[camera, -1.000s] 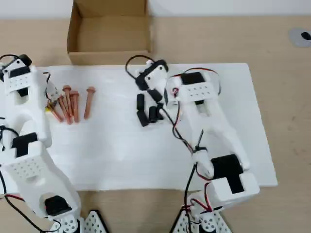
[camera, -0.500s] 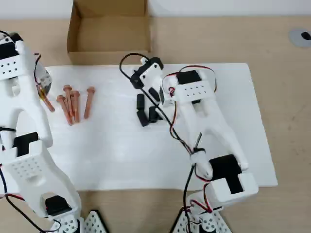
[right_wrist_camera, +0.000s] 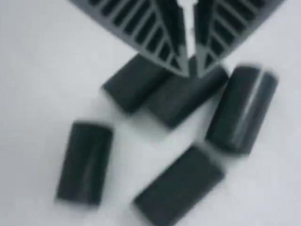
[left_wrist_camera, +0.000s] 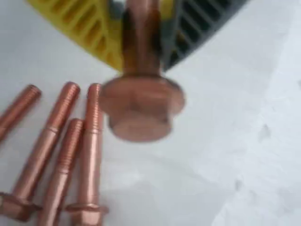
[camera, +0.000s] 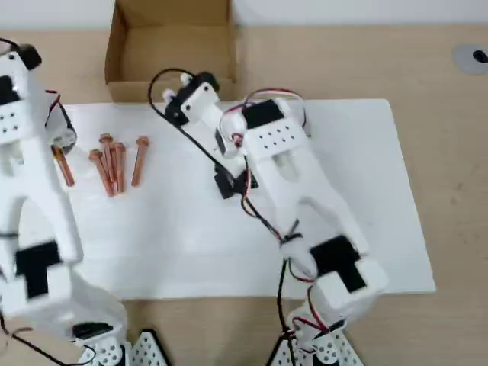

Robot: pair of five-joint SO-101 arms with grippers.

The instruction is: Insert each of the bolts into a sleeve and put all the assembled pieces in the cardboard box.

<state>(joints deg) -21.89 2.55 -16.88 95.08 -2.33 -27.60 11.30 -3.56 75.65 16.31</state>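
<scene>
High, left gripper [camera: 61, 146]: pinching a bolt [camera: 62, 168], beside four loose bolts [camera: 114, 162] on the white sheet [camera: 366, 191].
High, right arm [camera: 267, 141]: over the sleeves [camera: 223, 185]; box [camera: 171, 90] behind the sheet.
Left wrist, left gripper [left_wrist_camera: 141, 66]: clamped on the bolt's [left_wrist_camera: 141, 108] shank, above the loose bolts [left_wrist_camera: 61, 155].
Right wrist, right gripper [right_wrist_camera: 190, 70]: fingers pressed together, gripping nothing, over five sleeves [right_wrist_camera: 176, 186].

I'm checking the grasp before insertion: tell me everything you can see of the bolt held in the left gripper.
The bolt looks like copper-coloured metal, with a flanged hex head on a round shank. The left gripper is clamped on the shank, and the head sticks out past its tips. The bolt appears raised off the white sheet, apart from the four bolts lying there side by side. Nothing but the gripper touches it.
</scene>
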